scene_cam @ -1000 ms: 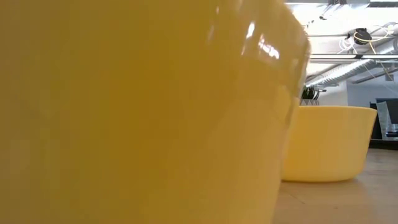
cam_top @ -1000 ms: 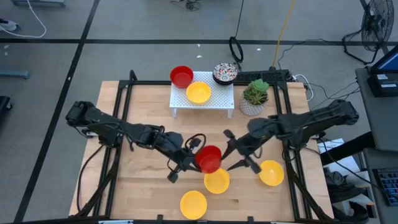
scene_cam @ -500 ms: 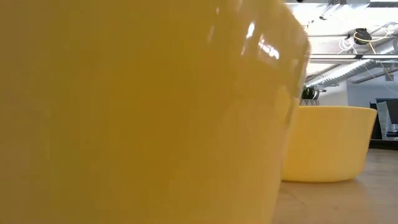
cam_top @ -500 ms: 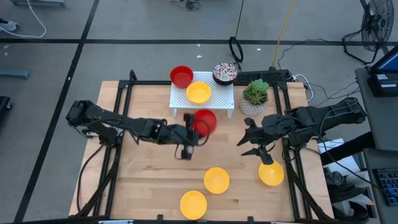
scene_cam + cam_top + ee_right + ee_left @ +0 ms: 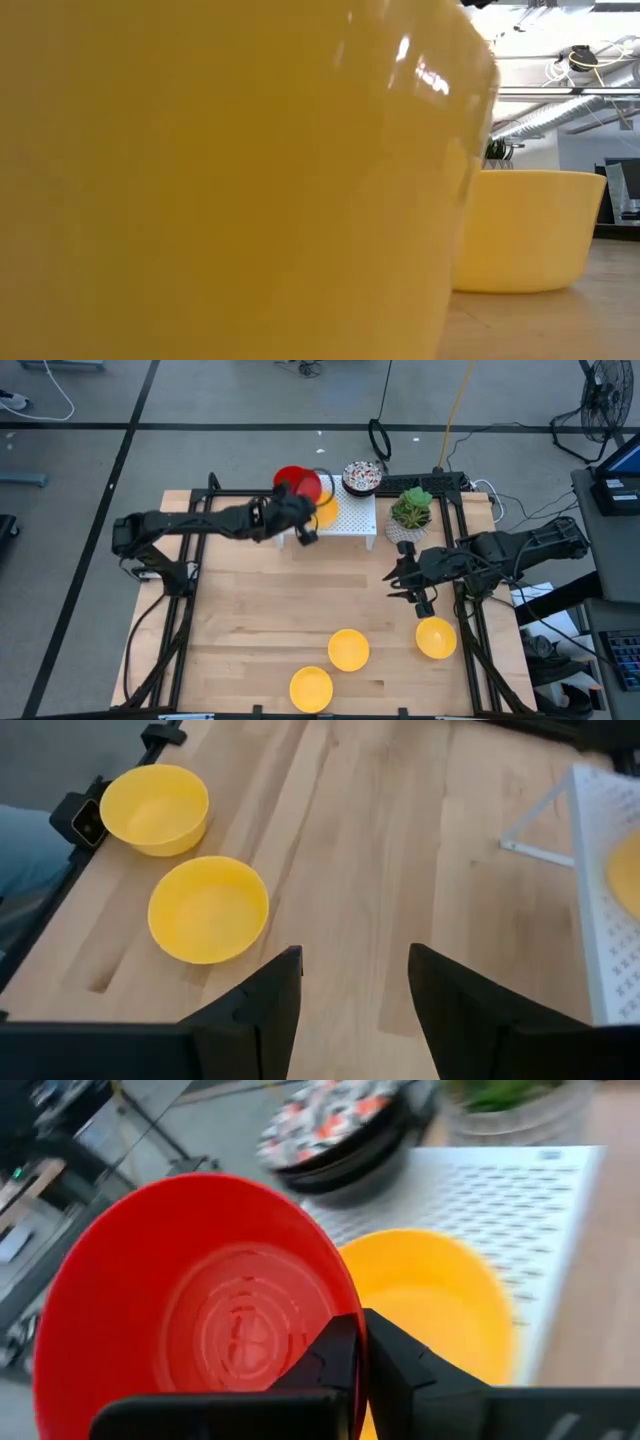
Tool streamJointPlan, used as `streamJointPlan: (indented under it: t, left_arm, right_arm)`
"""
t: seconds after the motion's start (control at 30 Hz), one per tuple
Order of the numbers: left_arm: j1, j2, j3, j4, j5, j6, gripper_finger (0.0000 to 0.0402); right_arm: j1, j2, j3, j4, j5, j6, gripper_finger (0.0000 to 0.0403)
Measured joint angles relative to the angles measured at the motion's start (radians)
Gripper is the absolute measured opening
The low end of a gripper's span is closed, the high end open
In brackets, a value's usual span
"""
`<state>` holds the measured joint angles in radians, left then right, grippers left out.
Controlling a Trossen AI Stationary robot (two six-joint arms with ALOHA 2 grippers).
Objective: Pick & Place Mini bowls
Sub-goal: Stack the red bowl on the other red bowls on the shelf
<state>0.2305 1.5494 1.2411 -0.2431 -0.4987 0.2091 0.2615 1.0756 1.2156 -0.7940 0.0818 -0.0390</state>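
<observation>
The room has a grey floor with dark lines and some cables, and in the middle stands a wooden worktop [image 5: 250,610]. At the far side of it sits a white rack [image 5: 350,520] full of little holes, with a small green plant [image 5: 410,510] beside it.

The left arm reaches out over the rack. Its left pincer [image 5: 300,510] is clamped on the rim of a red bowl [image 5: 200,1320], held just above another red bowl at the rack's corner. A yellow bowl [image 5: 440,1310] and a speckled bowl [image 5: 362,477] are on the rack too. I think the step now is putting the red bowl down. Next the pincer needs to lower it softly and let go, so nothing tips.

The right pincer [image 5: 345,990] waits with its fingers apart over the worktop's right side. Three more yellow bowls [image 5: 348,649] rest near the front edge, still to be picked up.
</observation>
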Motion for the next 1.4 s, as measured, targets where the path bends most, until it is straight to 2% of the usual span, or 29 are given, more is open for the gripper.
streamJointPlan:
  t: [0.23,0.4,0.5,0.63,0.87,1.23,1.4]
  left_arm:
    - [0.115,0.000,0.000,0.000,0.000,-0.031,0.0006]
    - [0.158,0.000,0.000,-0.003,0.007,-0.046,0.0018]
    - [0.180,0.000,0.000,-0.030,0.062,-0.093,0.0012]
    - [0.191,0.000,0.000,-0.065,0.085,-0.127,0.0007]
    - [0.203,0.000,0.000,-0.069,0.077,-0.133,0.0028]
    - [0.203,0.000,0.000,-0.068,0.079,-0.110,0.0034]
    - [0.203,0.000,0.000,-0.067,0.079,-0.129,0.0078]
  right_arm:
    - [0.000,0.000,0.000,0.011,0.000,0.001,0.0171]
    - [0.000,0.000,0.000,0.011,0.000,0.037,0.0171]
    - [0.000,0.000,0.000,0.011,0.000,0.058,0.0171]
    - [0.000,0.000,0.000,0.011,0.000,0.061,0.0171]
    - [0.000,0.000,-0.004,0.017,-0.003,0.061,0.0171]
    - [0.000,0.000,-0.109,0.080,-0.002,0.062,0.0171]
    - [0.000,0.000,-0.111,0.081,-0.001,0.111,0.0171]
